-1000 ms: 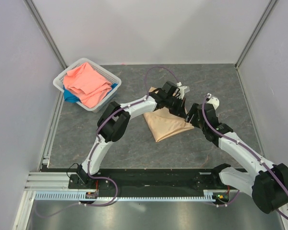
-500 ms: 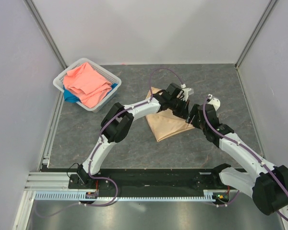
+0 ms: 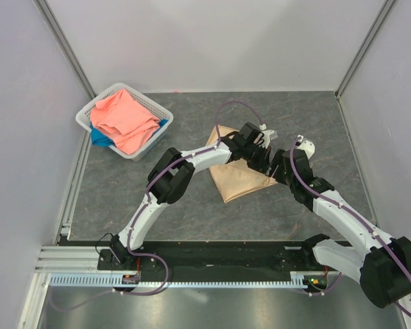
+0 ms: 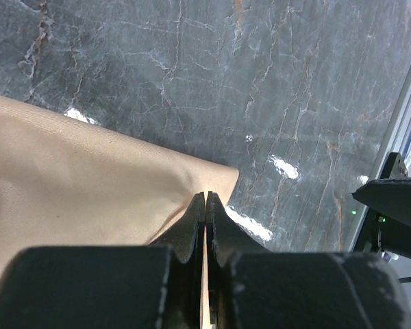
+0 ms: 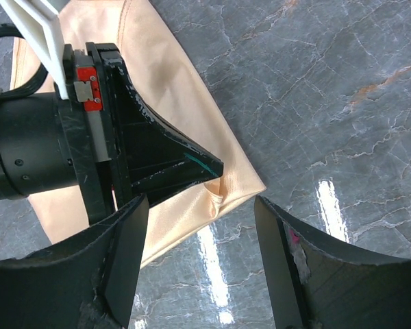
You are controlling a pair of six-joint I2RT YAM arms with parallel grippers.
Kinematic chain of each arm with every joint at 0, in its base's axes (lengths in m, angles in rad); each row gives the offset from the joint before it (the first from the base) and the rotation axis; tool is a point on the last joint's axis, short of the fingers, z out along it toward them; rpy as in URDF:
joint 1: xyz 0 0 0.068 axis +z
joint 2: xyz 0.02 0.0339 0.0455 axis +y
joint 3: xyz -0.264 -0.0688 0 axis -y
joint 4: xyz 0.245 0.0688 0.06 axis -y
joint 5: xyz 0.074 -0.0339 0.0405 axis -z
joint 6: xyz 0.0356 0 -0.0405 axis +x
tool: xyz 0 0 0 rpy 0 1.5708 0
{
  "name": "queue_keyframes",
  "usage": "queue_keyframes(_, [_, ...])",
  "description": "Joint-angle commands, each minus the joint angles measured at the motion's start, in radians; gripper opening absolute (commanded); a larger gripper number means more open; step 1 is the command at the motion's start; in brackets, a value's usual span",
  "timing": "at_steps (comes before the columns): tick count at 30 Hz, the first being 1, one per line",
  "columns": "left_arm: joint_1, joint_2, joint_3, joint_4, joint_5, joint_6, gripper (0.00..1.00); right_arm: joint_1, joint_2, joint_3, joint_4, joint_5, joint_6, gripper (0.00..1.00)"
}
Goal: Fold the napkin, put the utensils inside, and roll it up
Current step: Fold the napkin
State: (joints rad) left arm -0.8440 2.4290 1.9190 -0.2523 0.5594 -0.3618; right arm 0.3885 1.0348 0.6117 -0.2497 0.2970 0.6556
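The peach-gold satin napkin [image 3: 234,180] lies folded into a rough four-sided shape on the dark stone table. My left gripper [image 3: 264,159] is shut on the napkin's right corner; in the left wrist view its tips [image 4: 205,200] pinch the cloth [image 4: 89,178], and a thin strip of peach shows between the jaws. In the right wrist view the left gripper's fingers [image 5: 166,163] pucker the napkin [image 5: 181,82] at that corner. My right gripper [image 5: 202,218] is open and empty, just above the same corner, also in the top view [image 3: 279,168]. The fork is out of view.
A white basket [image 3: 155,107] at the back left holds a coral-pink cloth [image 3: 123,118] and a blue cloth [image 3: 100,139]. Grey walls close the table at the back and on both sides. The two arms are close together over the napkin's right corner.
My left gripper has moved right and a little nearer, drawing the pinched cloth to the napkin's right corner. The right arm has barely moved.
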Motion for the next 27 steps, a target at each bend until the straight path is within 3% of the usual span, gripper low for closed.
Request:
queue_keyframes(1, [-0.004,0.01,0.051,0.045,0.004,-0.019,0.02,-0.004,-0.024,-0.007,0.001,0.013,0.007,0.72])
queue_keyframes(7, [-0.004,0.002,0.051,0.062,-0.007,-0.034,0.02,-0.004,-0.027,-0.007,-0.003,0.007,0.003,0.72])
queue_keyframes(9, [-0.004,-0.001,0.052,0.064,-0.01,-0.042,0.09,-0.005,-0.027,-0.007,-0.006,0.005,0.003,0.72])
queue_keyframes(10, [-0.004,-0.004,0.051,0.064,-0.007,-0.045,0.26,-0.004,-0.03,-0.006,-0.008,0.005,0.003,0.73])
queue_keyframes(11, [-0.004,-0.008,0.052,0.064,-0.007,-0.048,0.35,-0.004,-0.033,-0.004,-0.013,0.007,0.001,0.73])
queue_keyframes(12, [-0.004,-0.022,0.051,0.064,-0.006,-0.051,0.52,-0.005,-0.035,-0.001,-0.017,0.01,-0.01,0.74])
queue_keyframes(19, [0.011,-0.106,0.046,0.07,-0.03,-0.042,0.86,-0.089,-0.113,0.049,-0.077,0.012,-0.095,0.78])
queue_keyframes(23, [0.049,-0.157,0.022,0.07,-0.038,-0.087,0.9,-0.163,-0.102,0.043,-0.069,-0.054,-0.129,0.79])
queue_keyframes(27, [0.127,-0.263,-0.108,0.096,-0.065,-0.118,0.91,-0.204,-0.065,0.001,-0.025,-0.154,-0.137,0.79])
